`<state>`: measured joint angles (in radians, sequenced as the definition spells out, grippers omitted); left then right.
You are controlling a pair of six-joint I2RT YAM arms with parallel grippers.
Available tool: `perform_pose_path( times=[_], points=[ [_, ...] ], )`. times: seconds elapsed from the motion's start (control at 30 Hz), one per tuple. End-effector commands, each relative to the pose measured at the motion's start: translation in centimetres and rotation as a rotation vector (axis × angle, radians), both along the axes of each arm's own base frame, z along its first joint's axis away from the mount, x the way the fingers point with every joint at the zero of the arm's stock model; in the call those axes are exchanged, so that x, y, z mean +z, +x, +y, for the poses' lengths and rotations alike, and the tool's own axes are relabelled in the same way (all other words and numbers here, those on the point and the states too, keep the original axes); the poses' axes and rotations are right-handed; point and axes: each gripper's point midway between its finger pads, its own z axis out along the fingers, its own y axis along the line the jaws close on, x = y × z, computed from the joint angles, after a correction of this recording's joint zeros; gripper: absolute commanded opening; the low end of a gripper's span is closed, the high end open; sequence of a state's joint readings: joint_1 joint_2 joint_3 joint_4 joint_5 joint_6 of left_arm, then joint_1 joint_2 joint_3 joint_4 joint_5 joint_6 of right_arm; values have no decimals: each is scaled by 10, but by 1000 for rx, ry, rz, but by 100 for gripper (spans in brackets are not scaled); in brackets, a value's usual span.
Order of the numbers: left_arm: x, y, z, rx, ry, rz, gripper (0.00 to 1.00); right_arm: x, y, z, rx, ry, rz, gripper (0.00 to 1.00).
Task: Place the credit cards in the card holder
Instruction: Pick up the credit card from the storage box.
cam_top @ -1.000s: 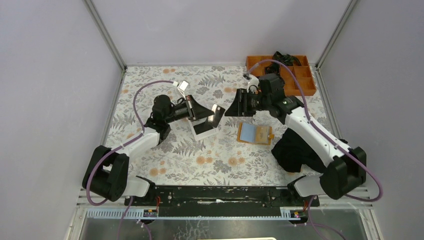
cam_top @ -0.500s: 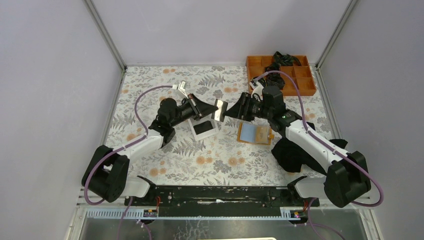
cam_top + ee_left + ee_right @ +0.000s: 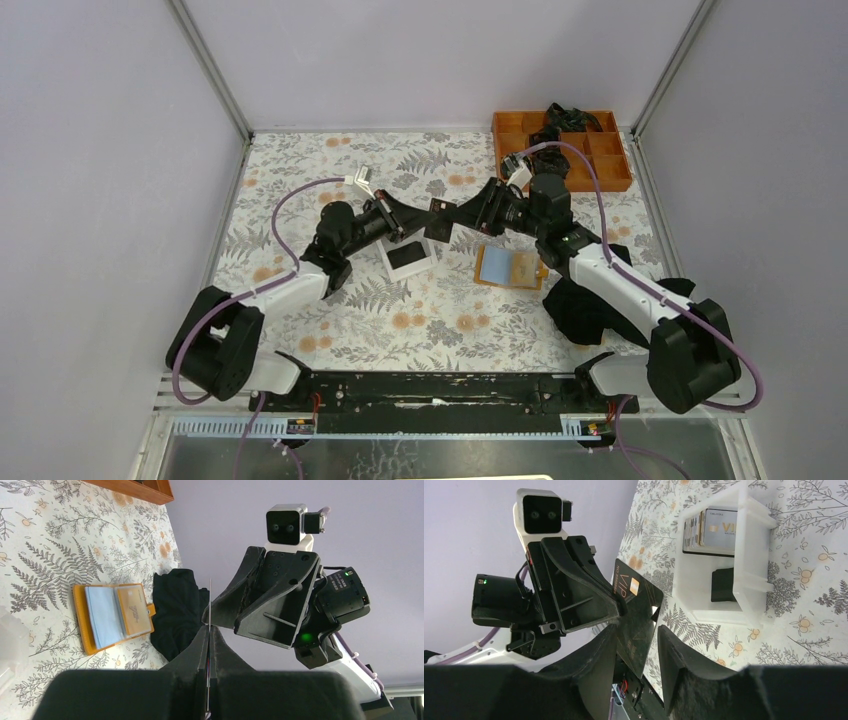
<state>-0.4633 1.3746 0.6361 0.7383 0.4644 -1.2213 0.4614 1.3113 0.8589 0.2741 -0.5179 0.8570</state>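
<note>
The black card [image 3: 638,614] reads "VIP".

A credit card [image 3: 438,222] is held above mid-table, with the left gripper [image 3: 424,220] on its left and the right gripper [image 3: 458,217] on its right. Just nearer sits a box [image 3: 405,256]. Right of the box lies the card holder [image 3: 510,267], with a cloth [image 3: 590,302] near-right of it and a compartment tray [image 3: 610,160] far right.
</note>
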Motion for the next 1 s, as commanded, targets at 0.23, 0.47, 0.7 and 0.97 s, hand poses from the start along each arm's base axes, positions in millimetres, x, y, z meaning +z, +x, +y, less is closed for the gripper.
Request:
perform_pose_path(
  times=[0.23,0.47,0.7,0.97],
  points=[
    [16,3,-5,-8,-77,-45,0,9,5,5,15,74,-27,39],
    [12,5,-7,-12,-93,-29,0,12,7,8,27,114,-15,15],
    [0,6,-10,-28,-104,8,14,19,6,9,47,166,-17,0],
    [-17,11,-9,-8,-48,37,55,29,9,-15,10,160,-30,0]
  ],
)
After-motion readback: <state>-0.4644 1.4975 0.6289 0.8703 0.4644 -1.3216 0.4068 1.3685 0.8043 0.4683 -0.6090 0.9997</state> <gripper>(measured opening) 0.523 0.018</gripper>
